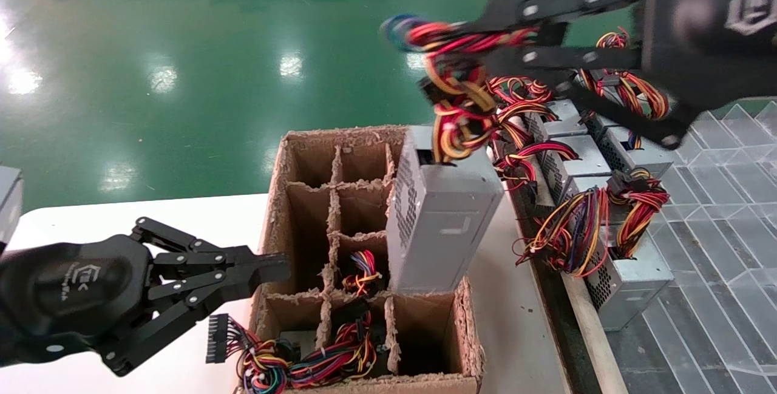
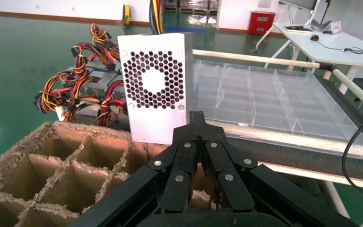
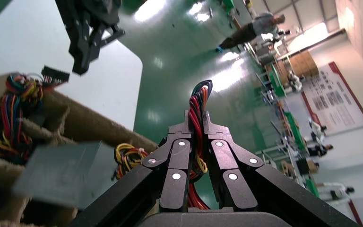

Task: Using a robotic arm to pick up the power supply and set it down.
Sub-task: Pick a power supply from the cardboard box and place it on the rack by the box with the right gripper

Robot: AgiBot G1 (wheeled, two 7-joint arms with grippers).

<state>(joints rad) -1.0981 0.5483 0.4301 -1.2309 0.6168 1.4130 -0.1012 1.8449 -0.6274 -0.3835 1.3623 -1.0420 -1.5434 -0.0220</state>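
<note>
The grey power supply (image 1: 440,224) hangs upright by its wire bundle (image 1: 461,90), its lower end at the rim of a cell in the right column of the cardboard carton (image 1: 276,169). My right gripper (image 1: 485,42) is above it, shut on the red, yellow and black wires (image 3: 197,101). The left wrist view shows the power supply's honeycomb grille (image 2: 156,90) just beyond my left gripper (image 2: 197,118). My left gripper (image 1: 276,266) is shut on nothing and sits at the carton's left wall.
Wired units (image 1: 340,351) fill the carton's near left and middle cells, and a black connector (image 1: 217,338) hangs over its left side. More power supplies (image 1: 583,163) lie in a row to the right, beside a clear divider tray (image 1: 716,212). The carton stands on a white table (image 1: 121,218).
</note>
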